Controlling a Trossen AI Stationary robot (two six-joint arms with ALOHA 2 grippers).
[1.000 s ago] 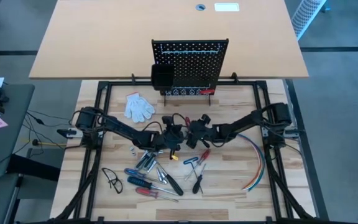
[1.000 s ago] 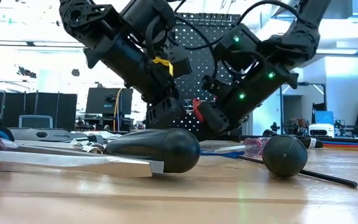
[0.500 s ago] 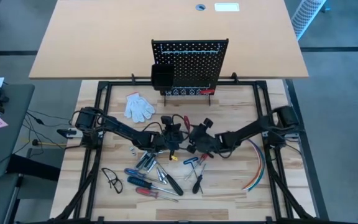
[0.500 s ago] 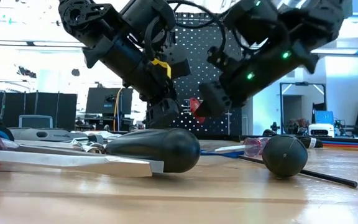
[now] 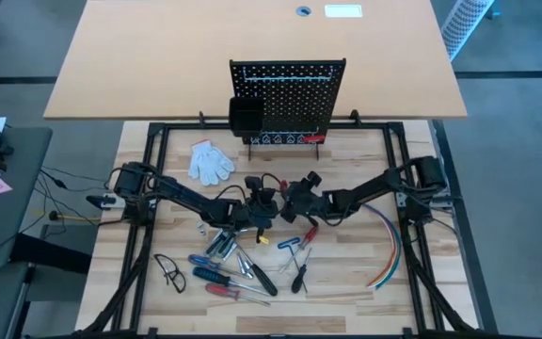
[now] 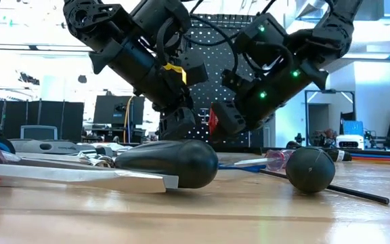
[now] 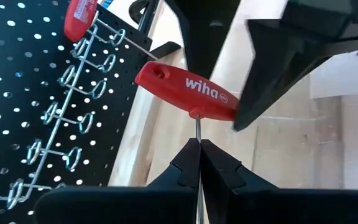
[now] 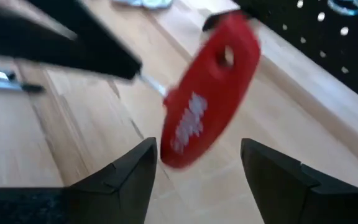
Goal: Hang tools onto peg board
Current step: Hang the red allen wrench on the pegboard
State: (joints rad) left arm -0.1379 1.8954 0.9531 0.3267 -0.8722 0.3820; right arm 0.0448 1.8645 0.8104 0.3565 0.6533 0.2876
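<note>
Now handing over red T-handle key (image 7: 188, 90) — left gripper (image 7: 197, 152) clamping its shaft, right gripper (image 8: 197, 162) spread wide, approaching handle; centring jaws before closing.

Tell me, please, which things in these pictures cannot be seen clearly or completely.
- Red T-handle key: its thin steel shaft is cut off by the left wrist view's bottom edge, between the shut left claw.
- Same handle: lettering blurred in the right wrist view, between the open right claw.
- Black perforated peg board: mostly hidden behind both arms, low view.
</note>
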